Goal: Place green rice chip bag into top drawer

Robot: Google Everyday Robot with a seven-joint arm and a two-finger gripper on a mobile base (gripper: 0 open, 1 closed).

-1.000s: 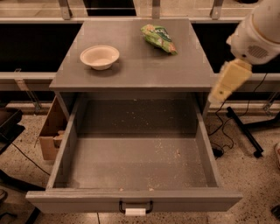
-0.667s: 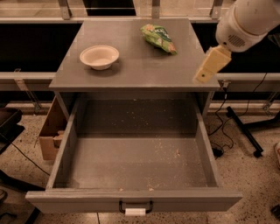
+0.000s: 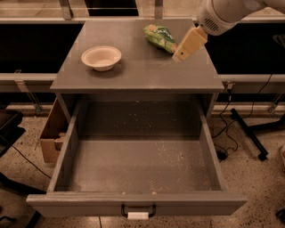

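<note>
Far left, on the floor beside the desk (image 3: 133, 73): open cardboard box (image 3: 50, 136). On the desk top, left side: white bowl (image 3: 101, 57), upright, nothing visible in it. Below, the top drawer (image 3: 89, 204) is pulled fully out toward the camera. It's a grey box w/ crumbs speckled over the floor, no item inside. Dark handle (image 3: 138, 209) at front-panel centre w/ a white tag (image 3: 138, 216) under it.

Right of centre, toward the desk's back edge: green rice chip bag (image 3: 159, 37), lying flat and angled, crinkly light green w/ pale label patch and yellowish accents. It's well apart from the bowl.

Just right of the bag: the end effector (image 3: 179, 55), beige, slanting down-left from the white arm (image 3: 222, 13) at top right. Its tip is over the desk, right by the bag's near end; contact can't be made out. Can't tell whether it's open or closed. Nothing seen held in it.
</note>
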